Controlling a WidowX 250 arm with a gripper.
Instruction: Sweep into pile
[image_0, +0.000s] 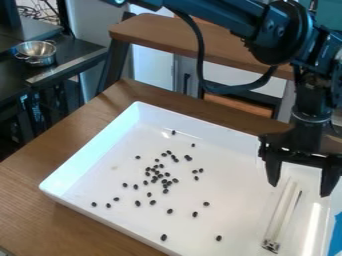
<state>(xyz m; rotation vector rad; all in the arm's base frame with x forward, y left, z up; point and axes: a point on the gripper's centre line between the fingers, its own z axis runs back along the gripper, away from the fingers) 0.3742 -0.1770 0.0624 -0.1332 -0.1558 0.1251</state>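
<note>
Find the dark beans scattered over the floor of the white tray on the wooden tabletop, loosely bunched near the middle, with strays spread all around. Note the claw over the tray's right side, pointing down, with fingers wide apart and nothing between them. See the long white tool just below, lying near the right wall, clear of the beans.

Judge the step in hand as picking up that tool, with the gathering left to do. Next, line up over the upper end, lower, close firmly and lift; then sweep inward from beyond the outermost strays.
</note>
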